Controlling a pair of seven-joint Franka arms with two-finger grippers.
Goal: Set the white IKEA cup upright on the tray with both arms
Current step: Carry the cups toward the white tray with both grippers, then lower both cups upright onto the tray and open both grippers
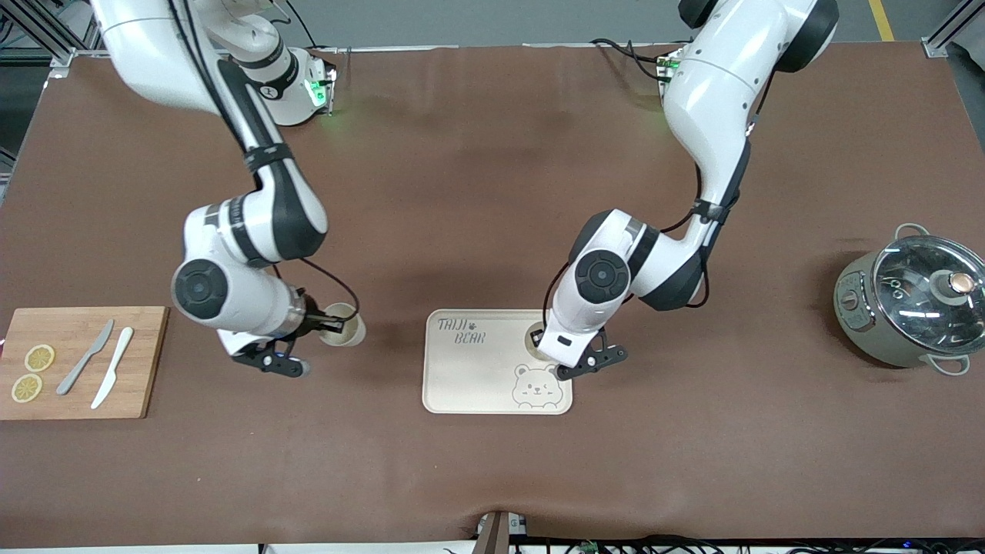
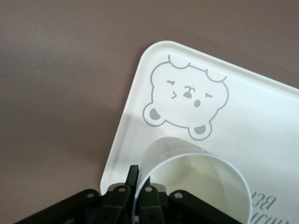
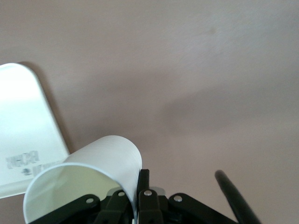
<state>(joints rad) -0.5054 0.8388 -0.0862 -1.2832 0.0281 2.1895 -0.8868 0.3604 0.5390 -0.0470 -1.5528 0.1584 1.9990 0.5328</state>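
A cream tray (image 1: 469, 377) with a grey bear drawing lies at the table's middle. My left gripper (image 1: 542, 342) is over the tray's corner toward the left arm's end. It is shut on the rim of a white cup (image 1: 536, 337) that is upright with its mouth up. In the left wrist view one fingertip (image 2: 134, 175) is outside the cup (image 2: 196, 186) wall, above the tray (image 2: 261, 116). My right gripper (image 1: 323, 323) is shut on the rim of a second white cup (image 1: 344, 323), upright over the brown mat beside the tray. The right wrist view shows this cup (image 3: 84, 182) and the tray (image 3: 23, 121).
A wooden cutting board (image 1: 146, 362) with two lemon slices (image 1: 38, 358) and two knives (image 1: 100, 365) lies at the right arm's end. A grey pot with a glass lid (image 1: 916, 300) stands at the left arm's end. Brown mat covers the table.
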